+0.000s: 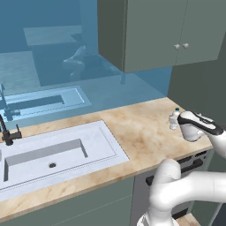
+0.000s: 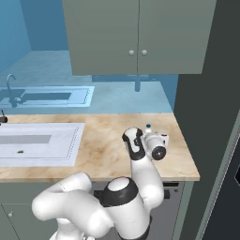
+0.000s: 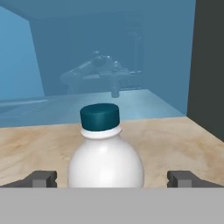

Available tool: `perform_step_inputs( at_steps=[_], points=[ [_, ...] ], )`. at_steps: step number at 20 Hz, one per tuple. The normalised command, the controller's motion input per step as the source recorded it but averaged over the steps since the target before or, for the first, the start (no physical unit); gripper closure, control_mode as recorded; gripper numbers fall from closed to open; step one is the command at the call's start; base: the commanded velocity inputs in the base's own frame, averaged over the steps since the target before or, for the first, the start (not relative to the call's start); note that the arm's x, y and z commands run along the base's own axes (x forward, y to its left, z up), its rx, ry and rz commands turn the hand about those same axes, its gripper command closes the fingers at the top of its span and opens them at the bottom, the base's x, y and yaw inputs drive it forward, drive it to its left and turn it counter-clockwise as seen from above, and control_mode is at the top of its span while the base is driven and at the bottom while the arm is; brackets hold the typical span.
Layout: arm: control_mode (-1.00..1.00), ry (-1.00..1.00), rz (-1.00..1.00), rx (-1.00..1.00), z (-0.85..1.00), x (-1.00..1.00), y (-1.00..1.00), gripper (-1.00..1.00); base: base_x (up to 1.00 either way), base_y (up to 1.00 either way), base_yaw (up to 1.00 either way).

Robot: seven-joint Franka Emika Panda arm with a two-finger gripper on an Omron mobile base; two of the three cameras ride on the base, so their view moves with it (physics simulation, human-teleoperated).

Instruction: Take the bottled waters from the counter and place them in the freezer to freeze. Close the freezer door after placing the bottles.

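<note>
One bottled water [image 3: 105, 162], whitish with a dark blue cap, stands upright on the beige counter [image 3: 175, 135] near its right end. My gripper [image 3: 116, 178] is open, with a fingertip low on each side of the bottle and a gap between each tip and the bottle. From the left base view the white hand sits just right of the bottle [image 1: 174, 119]. In the right base view the hand covers most of the bottle [image 2: 148, 127]. The freezer [image 2: 206, 93] rises dark right of the counter, and the freezer door [image 2: 224, 206] shows at the lower right; I cannot tell whether it is open or shut.
A white inset sink [image 1: 44, 154] with a dark faucet [image 1: 6, 132] takes the counter's left half. Grey-green wall cabinets [image 2: 136, 33] hang above the bottle. The dark dishwasher front [image 2: 173, 187] lies under the counter edge. A blue wall backs the counter.
</note>
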Motion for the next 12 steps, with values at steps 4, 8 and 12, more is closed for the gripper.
perform_step_inputs(
  at_steps=[4, 8, 12],
  points=[
    [-1.00, 0.00, 0.00, 0.00, 0.00, 0.04, 0.00, 1.00, 0.00, 0.00, 0.00],
    [-1.00, 0.00, 0.00, 0.00, 0.00, 0.00, 0.00, 1.00, 0.00, 0.00, 0.00],
    [-1.00, 0.00, 0.00, 0.00, 0.00, 0.00, 0.00, 1.00, 0.00, 0.00, 0.00]
  ],
)
